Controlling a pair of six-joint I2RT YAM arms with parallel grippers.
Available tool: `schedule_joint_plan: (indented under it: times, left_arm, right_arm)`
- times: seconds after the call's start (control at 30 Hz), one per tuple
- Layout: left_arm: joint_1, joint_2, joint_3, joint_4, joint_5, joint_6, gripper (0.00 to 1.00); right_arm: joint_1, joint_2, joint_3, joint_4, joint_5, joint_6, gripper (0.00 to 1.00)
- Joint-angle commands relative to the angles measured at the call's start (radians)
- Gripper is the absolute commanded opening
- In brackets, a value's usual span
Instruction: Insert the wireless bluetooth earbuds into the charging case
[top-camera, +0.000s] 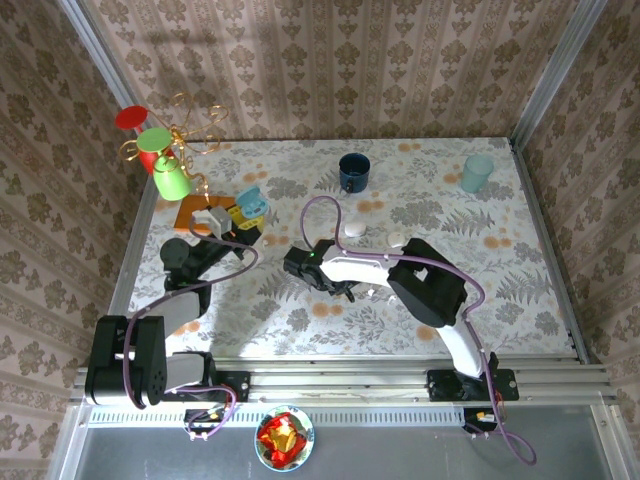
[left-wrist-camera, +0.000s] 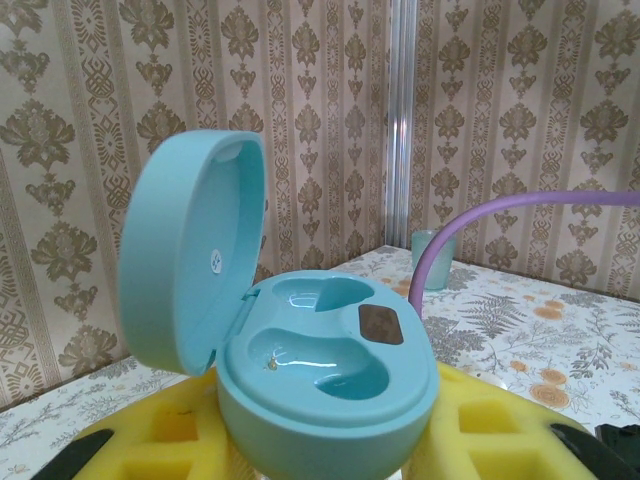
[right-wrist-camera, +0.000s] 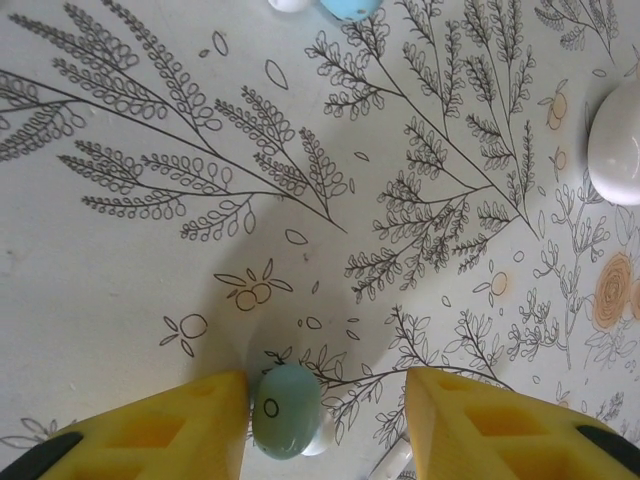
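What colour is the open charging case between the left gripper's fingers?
The charging case is light blue inside and out, clearest in the left wrist view.

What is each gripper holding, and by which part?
The left gripper clamps the open blue charging case by its lower body. The right gripper holds nothing yet: a pale blue earbud lies between its open fingers, touching one.

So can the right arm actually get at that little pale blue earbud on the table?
Probably yes. The earbud lies between the right tool's open yellow fingers, against one of them; a small white piece beside it might get pinched too.
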Motion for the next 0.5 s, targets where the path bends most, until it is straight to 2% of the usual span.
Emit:
schedule_joint_plan:
  times: [0.0,0.47]
  left_arm:
    - [0.004,-0.008,-0.003,0.024,0.016,-0.004,0.34]
    - [0.003,-0.005,-0.003,0.025,0.027,-0.009,0.34]
  right_arm:
    - [0.006,0.037,0.03,-0.052,0.014,0.004,0.44]
    - [-0.001,0.056,0.016,-0.046,-0.018,-0.008,0.25]
